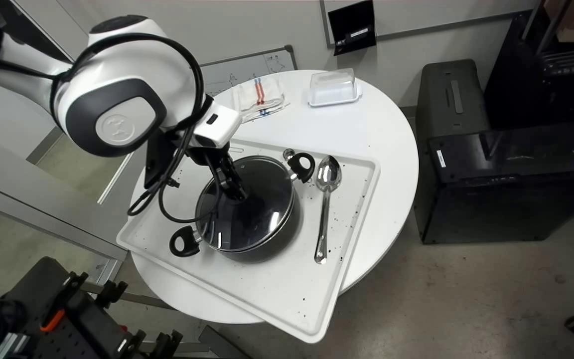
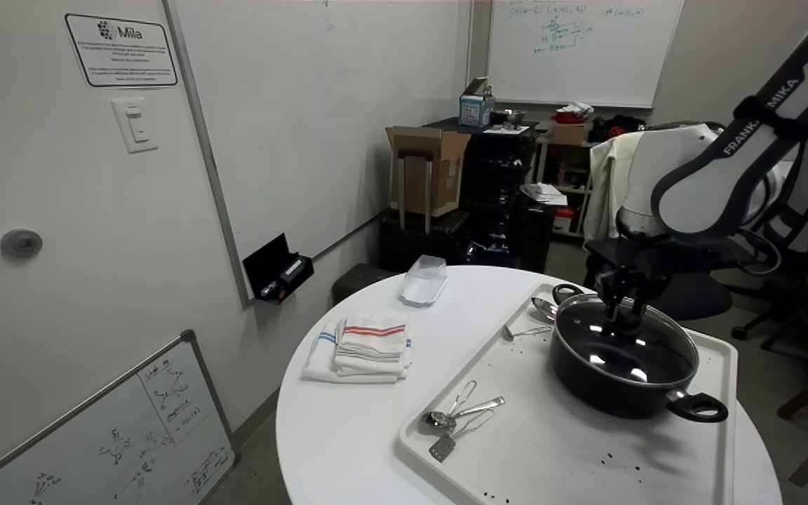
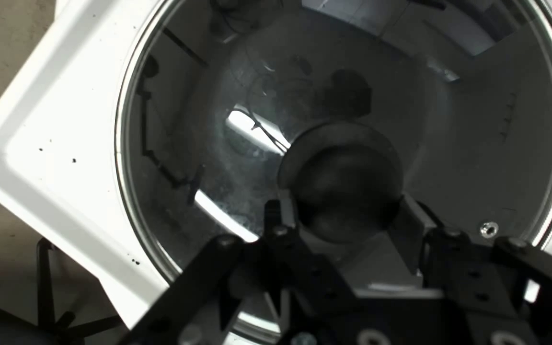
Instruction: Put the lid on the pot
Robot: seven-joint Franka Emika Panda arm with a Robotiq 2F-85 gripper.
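Note:
The clear glass lid [image 1: 269, 199] lies over the black pot [image 1: 272, 247] on the tray; it also shows in an exterior view [image 2: 656, 354] above the pot's dark side [image 2: 604, 396]. Its rim looks nearly level with the pot's; a thin dark line shows between the rims at one side. Whether it is fully seated I cannot tell. My gripper [image 1: 237, 193] is at the lid's centre, pointing down. In the wrist view, its fingertips [image 3: 345, 214] press both sides of the dark round knob [image 3: 348, 179]. The lid [image 3: 218, 167] hides the pot's inside there. Two loop handles stick out from the pot.
A white tray [image 1: 247, 299] on a round white table [image 1: 386, 134] bears the pot. A metal spoon [image 1: 323, 214] lies beside it. Small utensils [image 2: 453, 424] lie at a tray corner. Folded towels [image 2: 369, 347] and a clear-lidded dish [image 1: 334, 89] stand behind.

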